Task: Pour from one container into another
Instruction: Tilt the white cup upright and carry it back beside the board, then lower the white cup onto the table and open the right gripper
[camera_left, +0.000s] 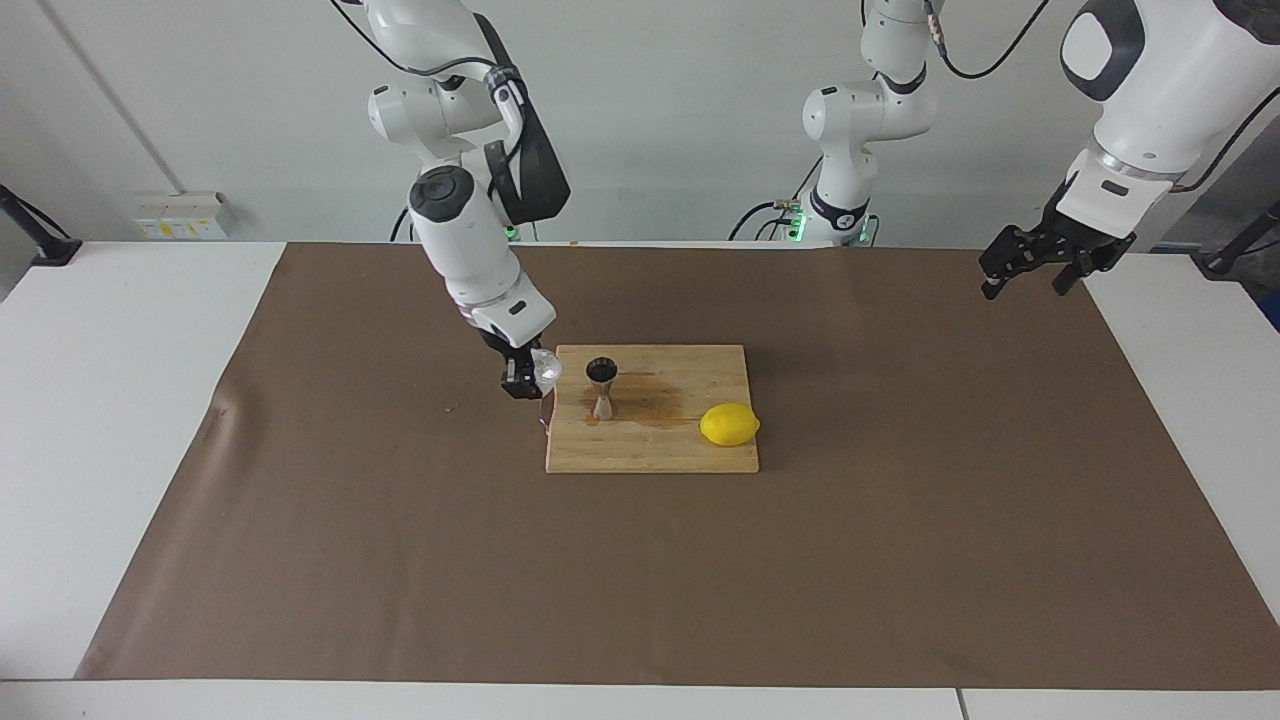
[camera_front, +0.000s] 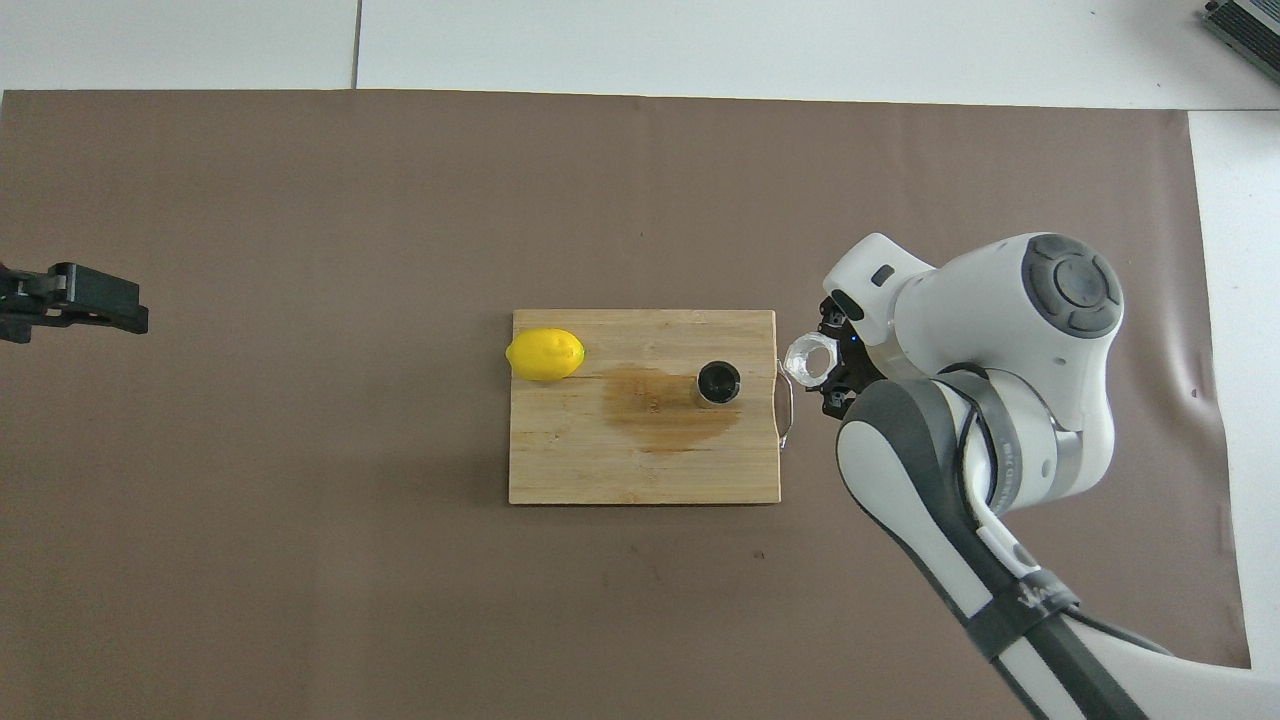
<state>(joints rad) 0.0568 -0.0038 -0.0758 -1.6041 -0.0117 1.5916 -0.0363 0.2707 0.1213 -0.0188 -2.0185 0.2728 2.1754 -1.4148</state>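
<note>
Cup (camera_left: 546, 369) pinched in my right gripper (camera_left: 528, 375), frame centre, over board (camera_left: 650, 450) edge beside jigger (camera_left: 602, 385). Advice: centre cup mouth over jigger, tip slowly. Left gripper (camera_left: 1030, 262) waits upper right, fingers spread.

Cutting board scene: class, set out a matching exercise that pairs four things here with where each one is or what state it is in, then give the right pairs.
Things:
1. clear cup
2. steel jigger
3. lemon
4. left gripper

Places or states:
A. lies on the cutting board, at the edge toward the left arm's end
B. held up in the right gripper, at the board's handle end
C. waits in the air over the brown mat, holding nothing
D. stands upright on the board beside a dark stain

Pairs: 1-B, 2-D, 3-A, 4-C
</note>
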